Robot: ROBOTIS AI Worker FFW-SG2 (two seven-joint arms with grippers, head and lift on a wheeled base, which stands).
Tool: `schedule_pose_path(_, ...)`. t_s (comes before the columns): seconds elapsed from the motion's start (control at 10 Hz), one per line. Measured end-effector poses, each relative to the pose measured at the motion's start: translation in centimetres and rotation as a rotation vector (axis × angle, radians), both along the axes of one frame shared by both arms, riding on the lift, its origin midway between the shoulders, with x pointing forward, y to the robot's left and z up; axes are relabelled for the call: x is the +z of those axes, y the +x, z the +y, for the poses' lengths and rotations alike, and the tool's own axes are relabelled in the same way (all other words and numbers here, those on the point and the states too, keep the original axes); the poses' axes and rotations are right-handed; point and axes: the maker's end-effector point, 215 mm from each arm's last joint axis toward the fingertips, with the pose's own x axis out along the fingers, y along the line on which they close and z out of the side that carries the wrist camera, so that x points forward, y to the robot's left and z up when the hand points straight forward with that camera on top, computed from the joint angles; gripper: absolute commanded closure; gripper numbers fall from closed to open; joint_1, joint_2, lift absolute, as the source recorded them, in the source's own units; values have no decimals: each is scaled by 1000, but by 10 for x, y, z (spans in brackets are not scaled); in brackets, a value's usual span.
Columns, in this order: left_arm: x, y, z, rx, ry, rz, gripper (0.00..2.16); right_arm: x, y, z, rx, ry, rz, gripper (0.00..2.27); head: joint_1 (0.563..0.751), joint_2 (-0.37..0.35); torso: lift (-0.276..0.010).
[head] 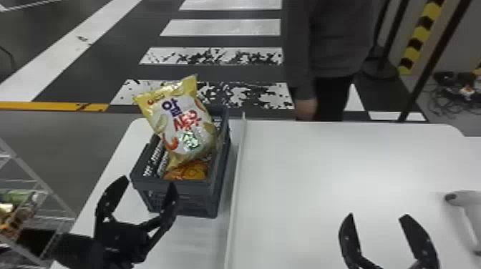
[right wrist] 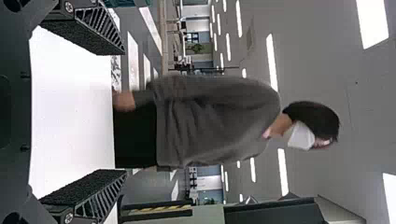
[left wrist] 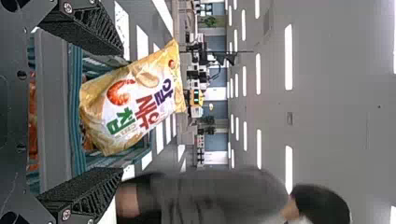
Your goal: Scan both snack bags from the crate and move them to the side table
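Note:
In the head view my left gripper (head: 148, 195) stands open in front of the dark grey crate (head: 180, 197), at its near left corner. One snack bag, yellow and white (head: 189, 125), leans upright out of the crate; an orange snack bag (head: 188, 171) lies low inside, partly covered by it. My right gripper (head: 375, 216) is open over the white table, holding nothing. The left wrist view has my left gripper (left wrist: 119, 112) with fingers apart and the yellow-white bag (left wrist: 135, 98) beyond them. In the right wrist view my right gripper (right wrist: 123, 112) is spread wide.
A white handheld scanner (head: 465, 204) is at the table's right edge. A raised seam (head: 236, 189) divides the white tabletop (head: 322, 161) to the right of the crate. At the left stands a wire rack (head: 39, 182) with packages. A person stands behind the table.

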Motion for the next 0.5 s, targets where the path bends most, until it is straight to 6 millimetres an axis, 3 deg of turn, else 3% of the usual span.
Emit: schedule_pose_path(0.5,17,66,60,25,-74,83,100,-1,0,1,4,-2,11,87,695,178,-99)
